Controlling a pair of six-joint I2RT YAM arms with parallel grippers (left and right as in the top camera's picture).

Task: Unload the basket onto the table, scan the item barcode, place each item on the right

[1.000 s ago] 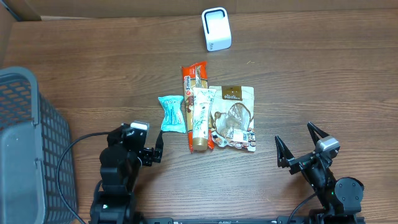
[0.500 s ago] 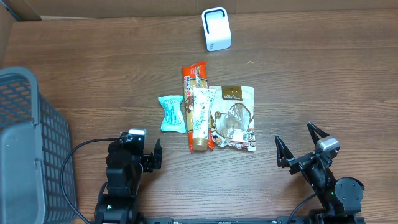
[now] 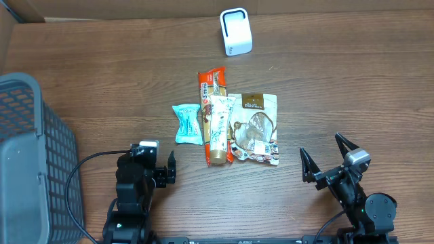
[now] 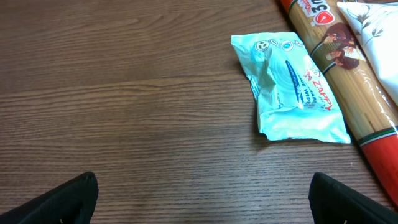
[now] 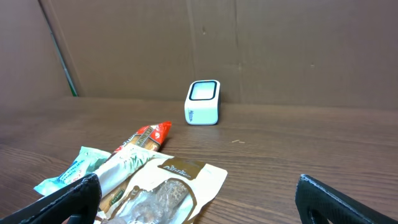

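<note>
Left wrist view shows the small teal plastic wipes packet lying flat on the brown wooden table, just beside the long orange spaghetti pack. I judge the packet light, soft and crinkly, so I'd pinch it across its narrow width near the middle. My left gripper and right gripper both stand wide and empty, and the white box scanner is well beyond the items.
</note>
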